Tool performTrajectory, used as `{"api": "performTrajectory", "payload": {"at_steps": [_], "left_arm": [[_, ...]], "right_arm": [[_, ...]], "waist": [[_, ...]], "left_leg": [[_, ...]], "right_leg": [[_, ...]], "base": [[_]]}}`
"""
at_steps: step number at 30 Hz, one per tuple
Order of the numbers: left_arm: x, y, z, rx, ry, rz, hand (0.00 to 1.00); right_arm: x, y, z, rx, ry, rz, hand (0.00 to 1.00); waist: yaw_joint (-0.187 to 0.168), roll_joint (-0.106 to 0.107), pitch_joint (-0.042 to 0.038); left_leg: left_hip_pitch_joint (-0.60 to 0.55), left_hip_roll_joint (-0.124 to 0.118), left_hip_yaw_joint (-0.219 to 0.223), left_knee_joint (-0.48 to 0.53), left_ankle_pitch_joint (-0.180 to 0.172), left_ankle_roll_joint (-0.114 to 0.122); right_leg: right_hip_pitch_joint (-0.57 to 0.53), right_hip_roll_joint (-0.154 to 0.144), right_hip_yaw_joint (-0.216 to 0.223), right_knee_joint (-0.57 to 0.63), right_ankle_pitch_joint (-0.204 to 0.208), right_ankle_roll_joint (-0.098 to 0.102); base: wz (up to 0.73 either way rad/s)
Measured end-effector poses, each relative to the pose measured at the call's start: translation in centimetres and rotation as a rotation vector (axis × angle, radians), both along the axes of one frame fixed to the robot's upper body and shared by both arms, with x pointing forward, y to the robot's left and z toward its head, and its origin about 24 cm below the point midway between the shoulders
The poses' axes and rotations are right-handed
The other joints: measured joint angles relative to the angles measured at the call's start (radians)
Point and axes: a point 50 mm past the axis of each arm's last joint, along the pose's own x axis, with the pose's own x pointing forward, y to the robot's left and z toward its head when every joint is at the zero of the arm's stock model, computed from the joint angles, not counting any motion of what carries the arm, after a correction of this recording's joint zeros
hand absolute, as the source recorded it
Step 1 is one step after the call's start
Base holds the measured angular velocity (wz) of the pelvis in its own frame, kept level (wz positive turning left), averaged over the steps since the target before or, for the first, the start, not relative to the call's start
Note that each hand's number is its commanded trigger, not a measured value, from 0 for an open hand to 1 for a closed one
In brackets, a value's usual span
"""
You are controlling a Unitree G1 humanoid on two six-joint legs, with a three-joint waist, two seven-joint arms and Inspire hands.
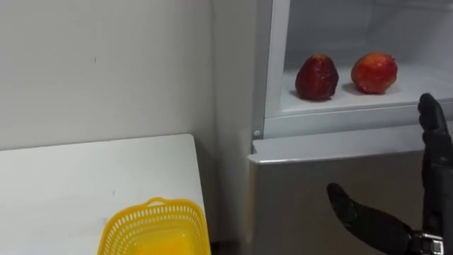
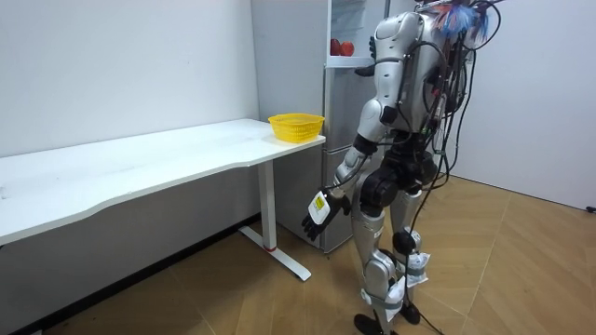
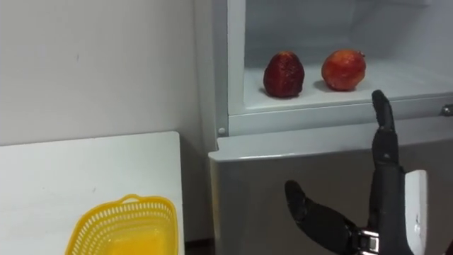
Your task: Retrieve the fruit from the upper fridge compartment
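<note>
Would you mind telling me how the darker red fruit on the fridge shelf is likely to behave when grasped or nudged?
The darker red fruit looks rounded with a narrower top, so a nudge would probably rock or roll it, perhaps toward the orange-red fruit beside it. Its skin seems smooth, so the open right hand may need a wrapping grasp.

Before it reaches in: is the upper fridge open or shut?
Open: the fridge has no door across its upper part; a dark fruit and a red fruit sit bare on its shelf.
</note>
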Motion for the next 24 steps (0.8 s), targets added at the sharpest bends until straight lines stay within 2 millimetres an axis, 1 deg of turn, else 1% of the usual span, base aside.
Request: {"api": "performTrajectory", "payload": {"at_steps": [2,3,5,7,8,10,11,15,17,19,24], "left_arm": [[0.1,0.1,0.1,0.005,-0.002,-0.007,0.00],[0.2,0.3,0.1,0.009,-0.004,-0.009,0.00],[0.2,0.5,0.1,0.016,-0.002,-0.011,0.00],[0.1,0.9,0.2,0.031,0.006,-0.027,0.00],[0.1,0.9,0.2,0.034,0.007,-0.032,0.00],[-0.1,1.1,0.2,0.040,0.016,-0.030,0.00],[0.0,1.2,0.2,0.042,0.017,-0.030,0.00],[-0.2,1.5,0.2,0.054,0.036,-0.027,0.00],[-0.3,1.6,0.2,0.057,0.042,-0.022,0.00],[-0.5,1.6,0.2,0.056,0.049,-0.017,0.00],[-0.9,1.6,0.1,0.052,0.065,-0.015,0.00]], "right_arm": [[0.4,-0.1,0.8,0.004,-0.048,-0.014,0.00],[0.6,-0.3,1.4,0.001,-0.081,-0.027,0.00],[0.9,-0.4,2.3,-0.017,-0.124,-0.029,0.00],[1.4,-0.4,3.0,-0.026,-0.158,-0.029,0.00],[1.5,-0.4,3.1,-0.026,-0.163,-0.029,0.00],[1.6,-0.4,3.4,-0.028,-0.174,-0.025,0.00],[1.7,-0.4,3.4,-0.028,-0.174,-0.024,0.00],[2.5,-1.1,3.4,-0.035,-0.150,-0.052,0.00],[3.0,-1.4,3.7,-0.039,-0.158,-0.065,0.00],[4.0,-2.2,4.2,-0.034,-0.166,-0.100,0.00],[5.0,-2.7,5.0,0.009,-0.170,-0.081,0.00]], "waist": [[0.002,-0.007,0.0028],[0.003,-0.015,0.0038],[0.003,-0.025,0.0027],[0.002,-0.036,-0.0020],[0.002,-0.038,-0.0028],[0.001,-0.044,-0.0009],[0.001,-0.044,0.0000],[0.000,-0.052,0.0030],[0.001,-0.052,0.0028],[0.003,-0.053,0.0025],[0.005,-0.051,0.0036]], "left_leg": [[-0.001,0.000,-0.005,0.001,0.001,-0.001],[-0.002,0.000,-0.007,0.001,0.001,-0.001],[-0.002,0.000,-0.009,0.002,0.001,-0.001],[-0.002,0.000,-0.018,0.004,0.001,-0.001],[-0.002,0.001,-0.019,0.005,0.001,-0.001],[-0.001,0.001,-0.022,0.011,0.001,-0.001],[-0.001,0.001,-0.024,0.012,0.001,-0.001],[-0.009,-0.002,-0.055,0.012,0.001,0.000],[-0.013,-0.002,-0.064,0.012,0.001,0.000],[-0.017,-0.002,-0.074,0.015,0.002,-0.001],[-0.020,-0.001,-0.086,0.019,0.007,-0.004]], "right_leg": [[0.000,0.000,-0.004,0.000,0.000,0.000],[0.000,-0.001,-0.006,-0.001,0.000,0.000],[0.002,-0.001,-0.009,-0.002,0.000,0.000],[0.006,-0.002,-0.019,-0.002,0.000,0.000],[0.007,-0.003,-0.022,-0.002,0.000,0.000],[0.014,-0.007,-0.036,-0.002,0.000,0.000],[0.016,-0.008,-0.041,-0.002,0.000,0.000],[0.017,-0.015,-0.096,0.000,0.000,0.000],[0.018,-0.014,-0.098,0.000,0.001,0.000],[0.019,-0.014,-0.105,0.000,0.001,0.000],[0.019,-0.015,-0.114,0.000,0.001,-0.001]], "base": [[0.04],[0.06],[0.05],[0.09],[0.10],[0.09],[0.12],[0.15],[0.15],[0.11],[0.07]]}}
